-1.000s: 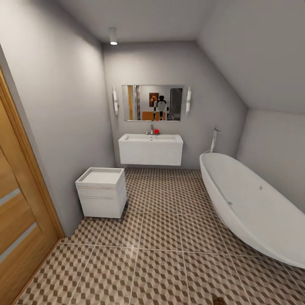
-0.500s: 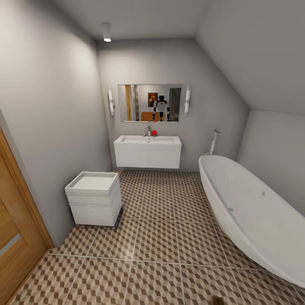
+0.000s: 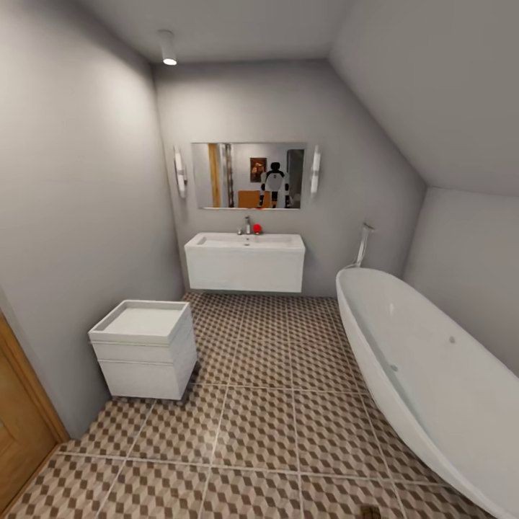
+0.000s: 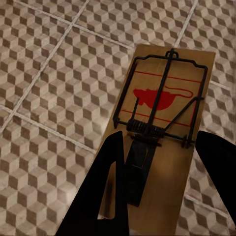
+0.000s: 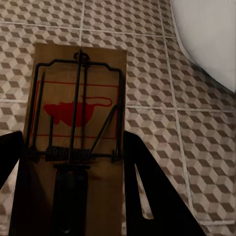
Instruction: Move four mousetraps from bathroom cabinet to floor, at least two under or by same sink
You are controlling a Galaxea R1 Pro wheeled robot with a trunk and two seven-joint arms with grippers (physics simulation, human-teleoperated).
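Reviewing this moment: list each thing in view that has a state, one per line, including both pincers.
Left pincer: shut on a mousetrap, held above the tiles.
Left mousetrap: gripped at one end, wire bar lying flat.
Right pincer: shut on a mousetrap.
Right mousetrap: gripped at one end, above the bathroom floor.
Ceiling light: on.
Bathroom sink: tap not running.

Sink (image 3: 245,249) ahead, bathtub (image 3: 425,375) right.
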